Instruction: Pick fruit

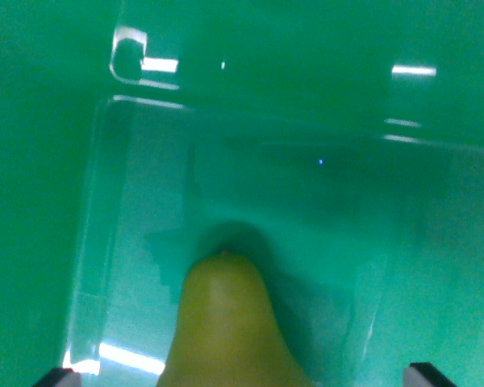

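Listing what you have under the wrist camera, nearest first.

Item 1, gripper (242,380): only two dark finger corners show, one at the bottom left of the wrist view and one at the bottom right. They stand well apart, so read the pincer as spread wide, with nothing pinched between the tips.

Item 2, pear (226,326): yellow-green, lying between those two fingertips at the bottom centre of the wrist view. Its narrow neck and stem end point away from you, and its broad belly runs off the lower edge. It appears to rest on the floor of the container. Whether either finger touches it, you cannot tell.

Handling, as a judgement: the skin looks smooth and somewhat glossy, so expect it to slip under a light pinch. If it is real fruit, it will bruise under a hard one; if moulded plastic, it will be light and stiff. The frame does not settle which. Take hold across the belly, where the body is widest. Avoid the tapering neck, since closing fingers would tend to squeeze the fruit out.

Item 3, clear plastic container (105,201): transparent walls with a rounded corner, glare along the rim.

Item 4, green surface (32,97): backdrop beyond and beneath everything.
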